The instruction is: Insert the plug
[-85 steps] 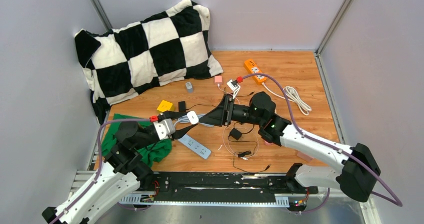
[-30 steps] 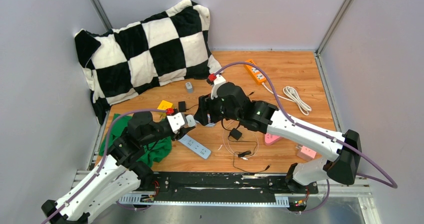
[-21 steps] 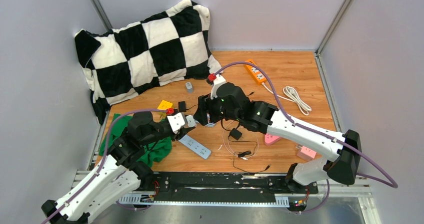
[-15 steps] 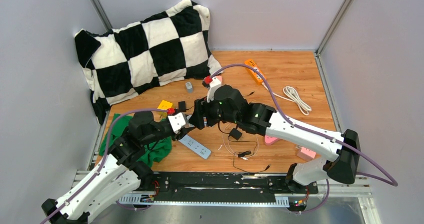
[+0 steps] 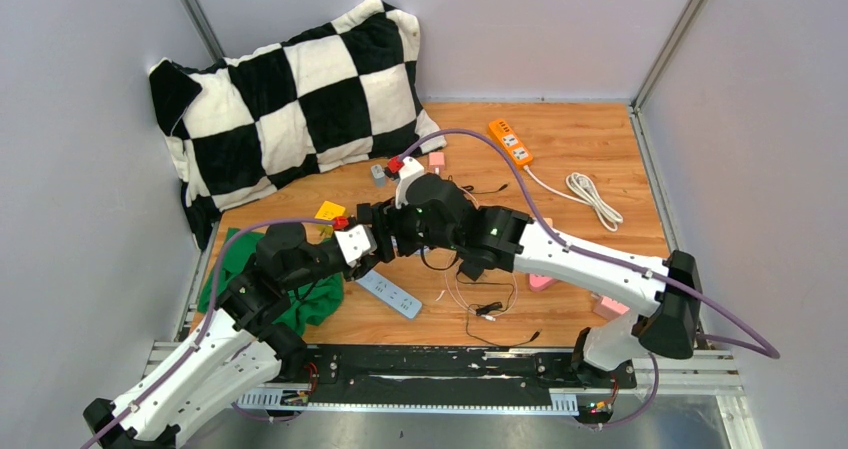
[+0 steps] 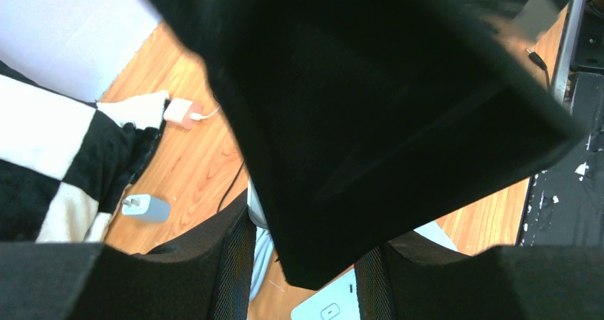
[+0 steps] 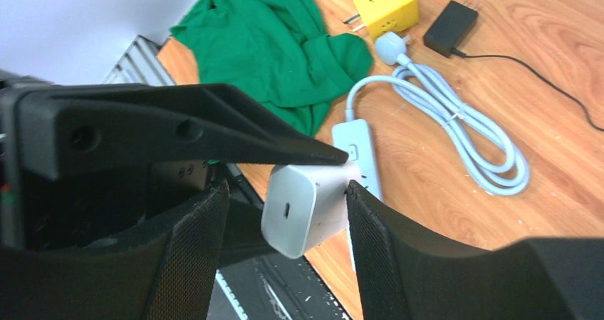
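Right arm has swung left since the earlier frames, and the right gripper (image 7: 285, 188) now meets the left gripper (image 5: 372, 248) over the near-left part of the board. Left gripper pinches the white charger (image 7: 310, 206), held clear of the board. Right jaws stand spread either side of it. The power strip (image 7: 360, 145) lies below.

Wooden floor (image 5: 602, 137), pale grey walls (image 5: 540, 29)
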